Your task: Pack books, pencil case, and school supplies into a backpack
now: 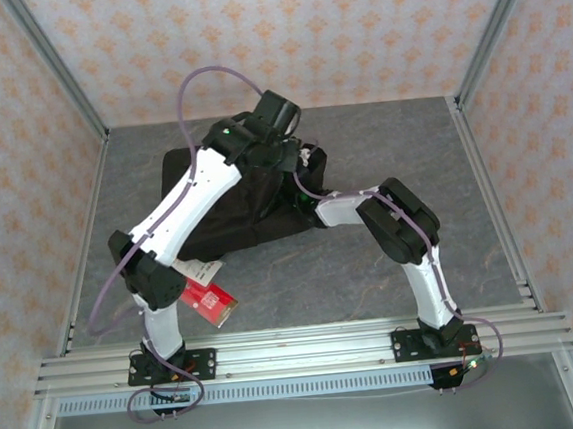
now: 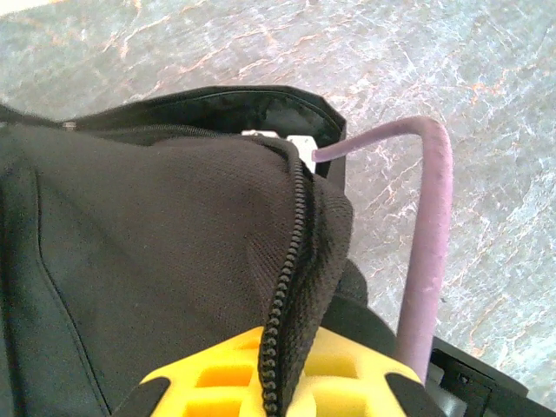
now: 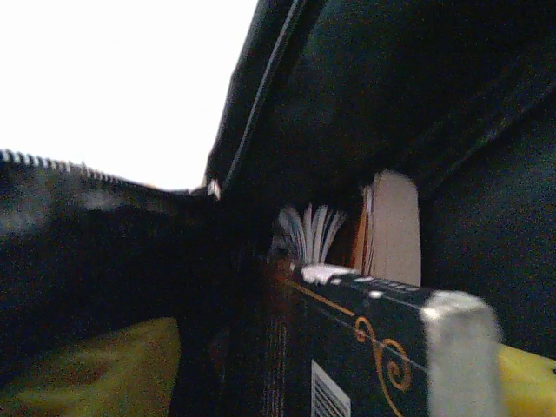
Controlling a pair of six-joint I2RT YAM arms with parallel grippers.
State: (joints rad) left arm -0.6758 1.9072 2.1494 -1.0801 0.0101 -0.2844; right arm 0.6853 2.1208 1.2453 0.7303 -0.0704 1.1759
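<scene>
Two books at least are sitting inside the backpack [image 3: 391, 87], as the right wrist camera is showing: a black book [image 3: 365, 347] with a gold scroll and a barcode is lying nearest, and behind it white pages [image 3: 308, 234] are fanning out beside a pale page block with an orange edge [image 3: 388, 230]. The right tool [image 3: 330, 378] is reaching into the bag with its yellow fingers [image 3: 104, 365] standing wide apart, the black book between them and a dark gap on the left side, so it is gripping nothing. From above, the backpack [image 1: 235, 204] is lying in the middle of the worktop [image 1: 371, 267], under both arms. The left tool [image 2: 278, 382] is pinching the zip edge of the backpack [image 2: 156, 261], closed on the fabric. A purple cable [image 2: 430, 243] is curving beside it. A red packet [image 1: 212, 301] is lying on the worktop near the left arm's base, apart from the bag.
</scene>
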